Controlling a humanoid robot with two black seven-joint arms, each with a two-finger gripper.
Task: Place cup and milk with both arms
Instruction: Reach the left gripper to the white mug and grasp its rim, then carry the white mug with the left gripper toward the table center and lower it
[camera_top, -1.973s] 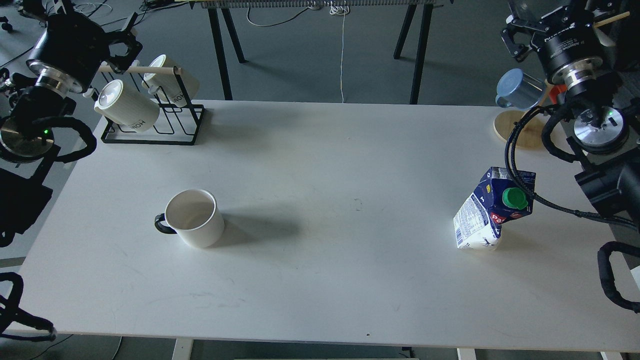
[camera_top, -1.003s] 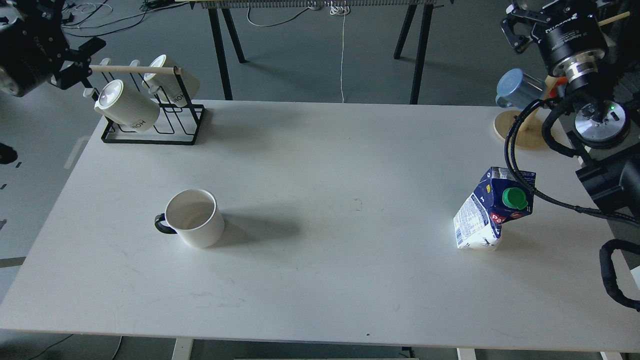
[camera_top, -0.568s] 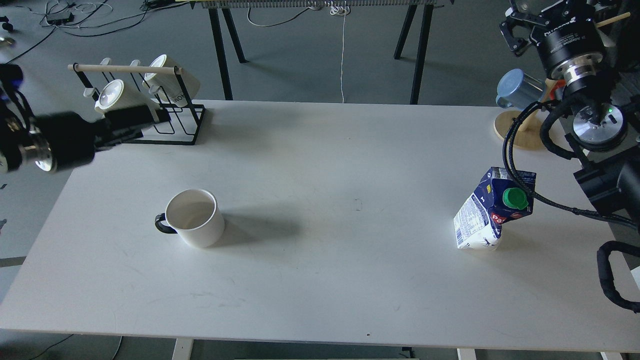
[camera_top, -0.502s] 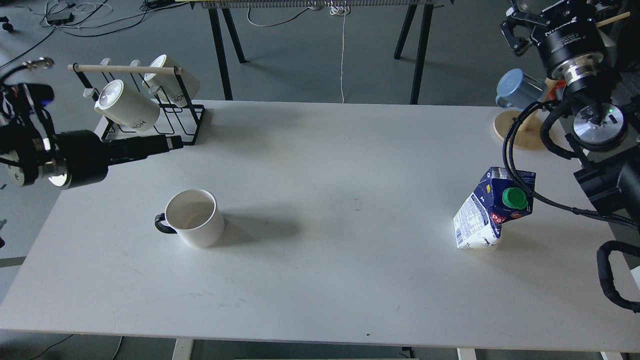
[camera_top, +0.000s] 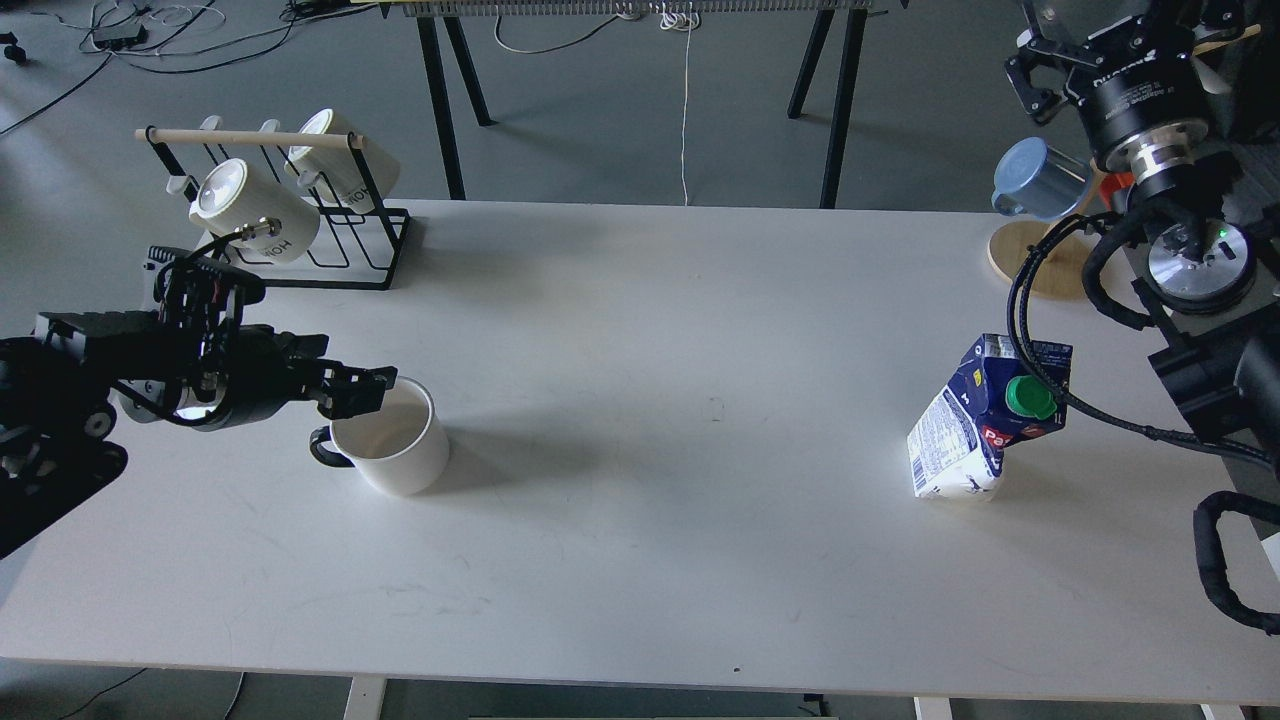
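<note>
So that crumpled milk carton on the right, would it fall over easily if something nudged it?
Possibly. The milk carton is dented but stands upright on its flat base, though a push may tip it. The creased walls look soft and could give when squeezed. How full it is cannot be told.

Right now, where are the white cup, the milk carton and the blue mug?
white cup (camera_top: 395, 462): head view, front wall.
milk carton (camera_top: 950, 445): head view, white printed side.
blue mug (camera_top: 1042, 182): head view, body.
</note>
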